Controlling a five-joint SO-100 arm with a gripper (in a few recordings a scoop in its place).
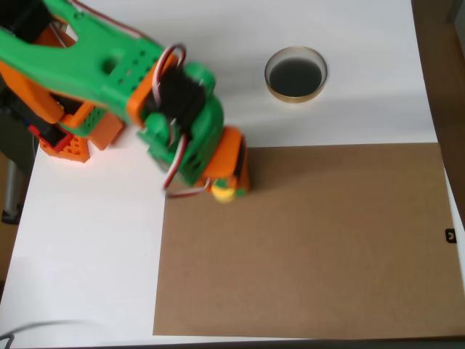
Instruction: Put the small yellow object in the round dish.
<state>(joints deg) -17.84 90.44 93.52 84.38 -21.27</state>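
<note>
Yellow piece sat right at our claw's tip, near the top left corner of the brown mat.

We saw the small yellow object [224, 193] under the orange claw [231, 186] in the overhead view, touching it, though we could not tell whether the fingers gripped it. The round dish [296, 93] lay well apart, up and right of the claw, on the white table [87, 254] beyond the brown mat [312, 247].

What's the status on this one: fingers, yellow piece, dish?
Gripper down at the brown board's top-left corner, fingers around the yellow piece; grip state unclear from above. Dish empty, on the white surface. Path to dish unobstructed.
</note>
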